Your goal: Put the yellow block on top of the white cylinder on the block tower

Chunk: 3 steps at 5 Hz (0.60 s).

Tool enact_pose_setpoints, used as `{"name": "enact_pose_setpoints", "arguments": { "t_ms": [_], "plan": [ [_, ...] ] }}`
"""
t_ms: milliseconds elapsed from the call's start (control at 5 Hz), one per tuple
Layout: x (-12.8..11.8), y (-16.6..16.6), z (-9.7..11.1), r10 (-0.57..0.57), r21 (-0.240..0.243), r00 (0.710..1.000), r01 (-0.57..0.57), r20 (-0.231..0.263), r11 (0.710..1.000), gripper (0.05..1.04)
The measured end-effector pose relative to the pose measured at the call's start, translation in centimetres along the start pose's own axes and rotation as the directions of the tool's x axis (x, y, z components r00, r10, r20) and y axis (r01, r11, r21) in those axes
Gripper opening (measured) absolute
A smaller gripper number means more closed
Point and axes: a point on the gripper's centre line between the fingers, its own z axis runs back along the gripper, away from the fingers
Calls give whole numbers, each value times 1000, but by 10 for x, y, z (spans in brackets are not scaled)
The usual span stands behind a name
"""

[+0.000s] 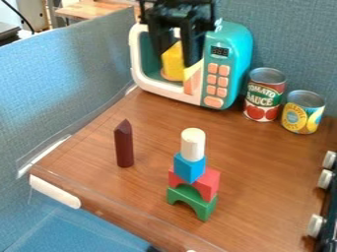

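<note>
Four blocks (189, 168) stand stacked; the gripper (176, 57) (clenched or released, I cannot tell) overlaps a yellow object (173, 68) and toy microwave (238, 49).

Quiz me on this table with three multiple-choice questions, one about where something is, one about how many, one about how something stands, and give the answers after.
1. Where is the white cylinder in the block stack?
A) At the bottom
B) At the top
C) In the middle

2. How many cans stand beside the toy microwave?
A) Two
B) One
C) Four

3. How is the dark red block placed?
A) Lying flat
B) Leaning on the stack
C) Standing upright

Answers:
1: B, nothing rests on it.
2: A, one mostly red, one mostly yellow.
3: C, its pointed end faces up.
</note>
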Motion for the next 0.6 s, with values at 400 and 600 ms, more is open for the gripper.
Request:
{"name": "enact_pose_setpoints", "arguments": {
  "t_ms": [400,600],
  "plan": [
    [-12,-3,-23,-37,7,996,37,-80,999,561],
    [-15,-6,-40,-59,10,990,61,-131,998,562]
  ]
}}
